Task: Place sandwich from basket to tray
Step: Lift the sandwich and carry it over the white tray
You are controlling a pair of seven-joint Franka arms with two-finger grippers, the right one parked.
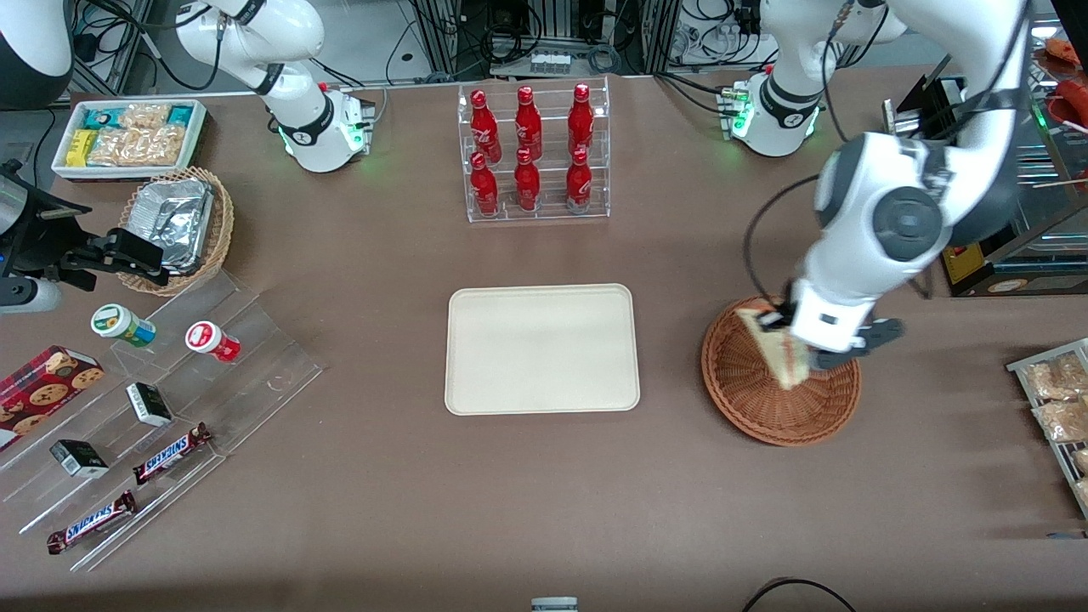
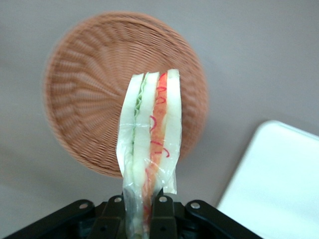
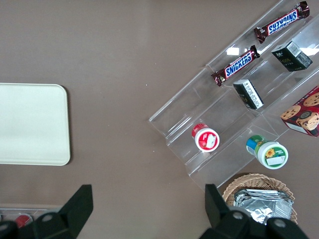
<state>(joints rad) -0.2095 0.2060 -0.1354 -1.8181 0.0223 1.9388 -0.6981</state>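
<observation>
**Sandwich up out of the basket, tray waiting alongside**

Scanning the front view from its left edge: a white bin of snack packets (image 1: 127, 136) sits at the parked arm's end of the worktop (image 1: 544, 501), with a tan basket of foil packets (image 1: 177, 228) just nearer the camera, and a clear stepped stand (image 1: 161, 425) carrying small tubs, boxes and chocolate bars nearer still. In the middle stands a clear rack of red bottles (image 1: 533, 153); nearer the camera than that lies the tray (image 1: 542, 348), flat and bare.

Toward the working arm's end sits the basket (image 1: 778, 408), and above it hangs the pincer (image 1: 795, 340), closed tight on the sandwich (image 1: 775, 347). In the wrist view the fingers (image 2: 160, 219) pinch one end of the wrapped wedge, so its long axis runs straight out from the pincer, the layers of bread and filling edge-on. It appears lifted clear of the weave, with nothing left in the basket.

What matters next, I'd judge, is that the tray lies sideways from the pincer, toward the parked arm's end, basket and tray near each other but apart. The stretch of worktop between them is open; the bottle rack stands well off that path. The basket's low rim looks the only thing to clear.
</observation>
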